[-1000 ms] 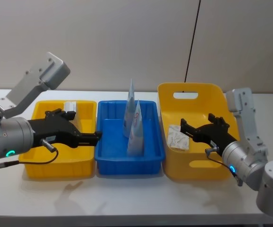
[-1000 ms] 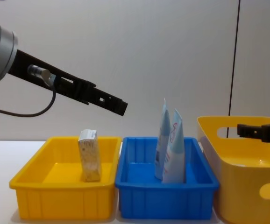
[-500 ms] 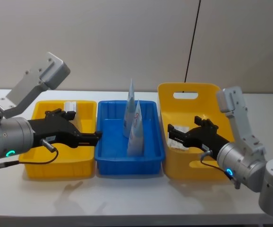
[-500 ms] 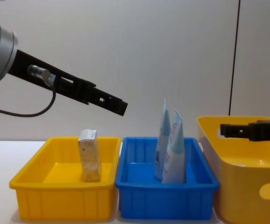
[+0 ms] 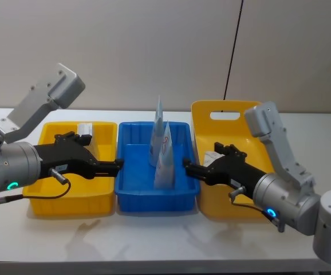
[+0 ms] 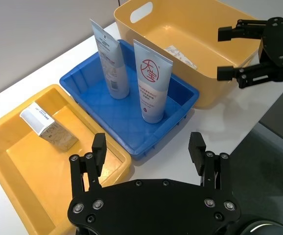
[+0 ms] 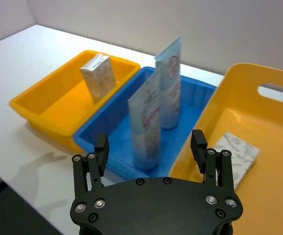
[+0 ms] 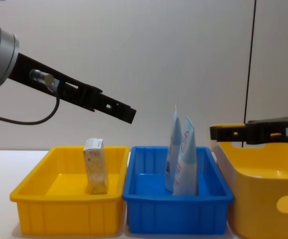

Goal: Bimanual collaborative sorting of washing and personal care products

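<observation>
Two tubes stand upright in the blue bin (image 5: pixel 134 166) in head view: back tube (image 5: pixel 158 123), front tube (image 5: pixel 165 157). The beige carton (image 5: pixel 85 129) is in the left bin (image 5: pixel 68 200) and the patterned carton (image 5: pixel 213 157) in the right bin (image 5: pixel 234 107). The left gripper (image 5: pixel 118 165) is over the left bin/blue bin border, the right gripper (image 5: pixel 186 168) at the blue bin's right rim.

Left wrist: left gripper fingers spread, empty. Front tube has a red circle logo, 大宝; back tube print too small to read.

Right wrist: right gripper fingers spread, empty; patterned carton lies flat.

Chest: both grippers above the bins; beige carton slightly tilted.
</observation>
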Robot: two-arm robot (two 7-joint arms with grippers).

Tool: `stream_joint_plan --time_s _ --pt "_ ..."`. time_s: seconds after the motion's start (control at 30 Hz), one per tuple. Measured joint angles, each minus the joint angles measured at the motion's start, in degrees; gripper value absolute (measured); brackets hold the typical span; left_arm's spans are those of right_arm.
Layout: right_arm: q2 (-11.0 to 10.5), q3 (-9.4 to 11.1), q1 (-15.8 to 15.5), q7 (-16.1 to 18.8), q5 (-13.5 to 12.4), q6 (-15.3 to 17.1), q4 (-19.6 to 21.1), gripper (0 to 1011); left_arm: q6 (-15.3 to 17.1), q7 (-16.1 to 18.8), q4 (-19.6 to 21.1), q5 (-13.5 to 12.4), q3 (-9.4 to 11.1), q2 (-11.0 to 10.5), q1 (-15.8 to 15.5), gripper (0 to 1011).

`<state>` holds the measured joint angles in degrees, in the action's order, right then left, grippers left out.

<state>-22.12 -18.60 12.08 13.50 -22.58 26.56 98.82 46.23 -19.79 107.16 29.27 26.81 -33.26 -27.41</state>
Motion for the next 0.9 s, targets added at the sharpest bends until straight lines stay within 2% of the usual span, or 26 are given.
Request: stream_joint_plan --time_s 0.3,0.7,0.9 --pt "0.4 -1.7 0.2 0.0 0.4 1.3 1.5 1003 0.0 0.0 0.0 0.0 0.0 0.0 0.0 1001" --pt "3.7 -3.5 1.6 -3.5 2.9 1.5 -0.7 1003 0.0 0.0 0.0 0.0 0.0 0.0 0.0 1001" --pt "6.0 -4.4 2.5 -5.8 4.6 1.3 -3.0 1003 0.0 0.0 0.0 0.0 0.0 0.0 0.0 1001"
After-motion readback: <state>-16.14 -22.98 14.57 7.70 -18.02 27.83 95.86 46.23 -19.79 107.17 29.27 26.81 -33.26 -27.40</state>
